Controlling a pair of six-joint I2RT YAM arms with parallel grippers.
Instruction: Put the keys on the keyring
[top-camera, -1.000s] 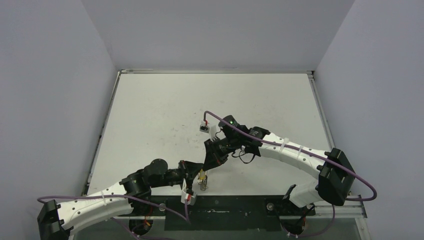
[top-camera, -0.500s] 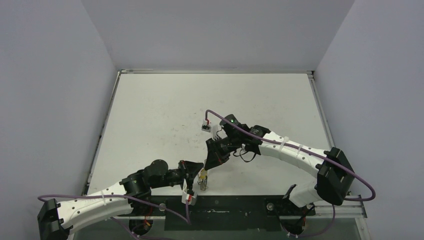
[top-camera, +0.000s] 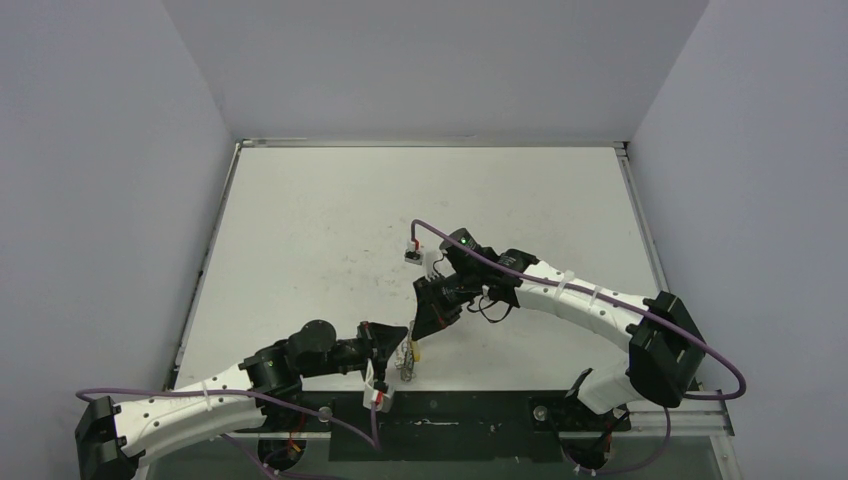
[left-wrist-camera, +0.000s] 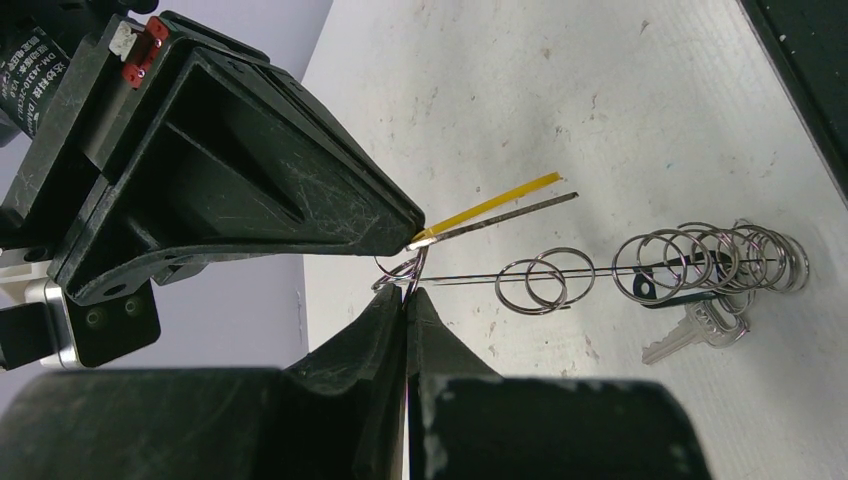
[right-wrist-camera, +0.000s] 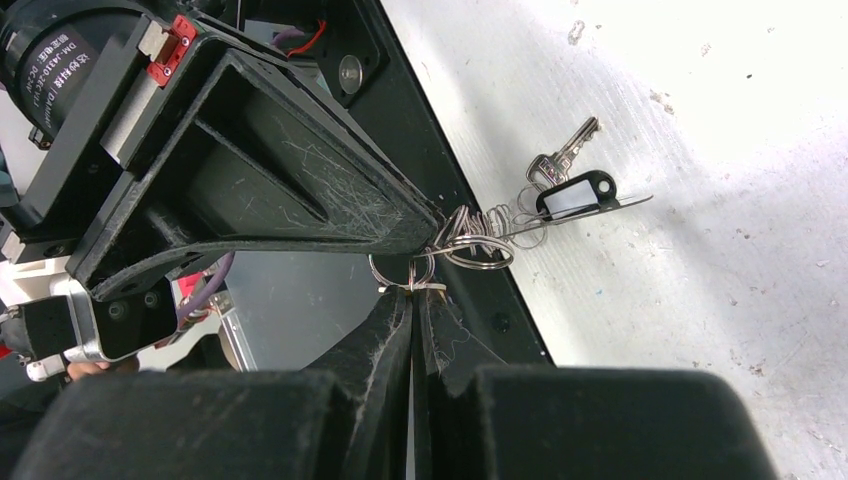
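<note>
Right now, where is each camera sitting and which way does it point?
Top external: above and behind the bases, facing down over the table; both arms show.
Left wrist: on the left arm, looking past the left gripper at the right gripper and yellow tag.
Right wrist: on the right arm, looking past its own fingers at the left gripper.
Both wrist views share the ring chain and silver key.

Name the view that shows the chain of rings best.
Left wrist: the chain of rings is stretched out sideways, each loop distinct. Right wrist shows the chain bunched and foreshortened; top external shows only a tiny glint.
</note>
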